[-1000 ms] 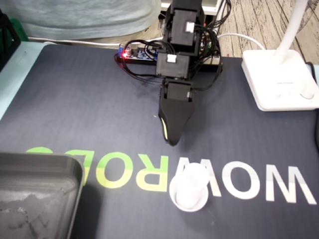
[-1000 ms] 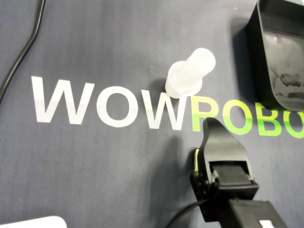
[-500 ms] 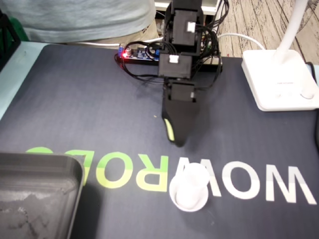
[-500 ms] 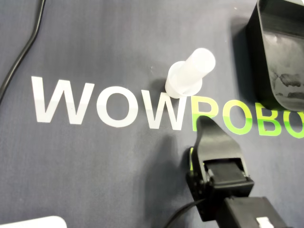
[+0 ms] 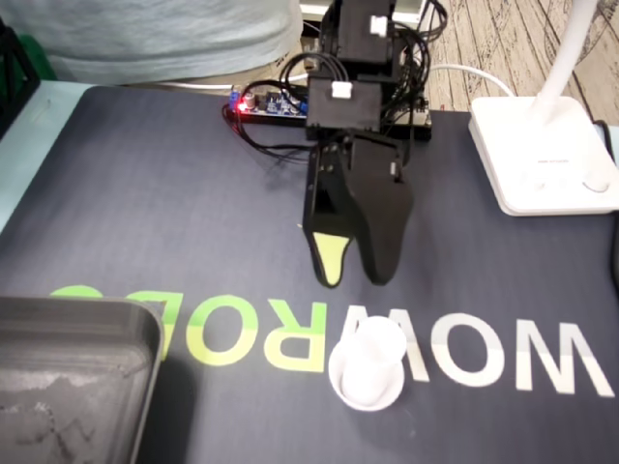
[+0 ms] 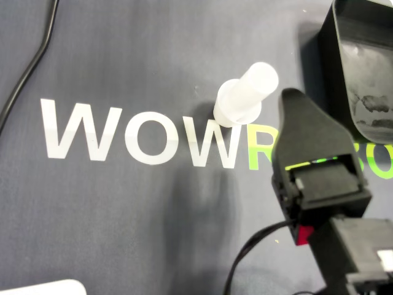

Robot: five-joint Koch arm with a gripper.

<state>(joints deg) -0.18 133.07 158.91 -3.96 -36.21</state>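
A white plastic bottle (image 5: 368, 362) with a wide base stands upright on the dark mat, on the white "W" of the printed lettering. The overhead view shows the bottle (image 6: 245, 95) too. My gripper (image 5: 355, 280) hangs just behind it in the fixed view, pointing mostly forward and slightly down. It is open, with nothing between the green-padded jaw and the black jaw. From overhead the gripper (image 6: 295, 101) sits just right of the bottle, apart from it, and only its upper black jaw shows.
A black tray (image 5: 77, 314) fills the front left corner of the fixed view; overhead, the tray (image 6: 331, 55) is at top right. A white lamp base (image 5: 542, 155) stands at the right. A circuit board (image 5: 261, 104) with a red light lies behind the arm. A black cable (image 6: 31, 67) crosses the mat.
The gripper has turned, so both jaws now show in the fixed view; it was just as open before. It has also swung towards the bottle, moving right and up in the overhead view. The bottle has not moved.
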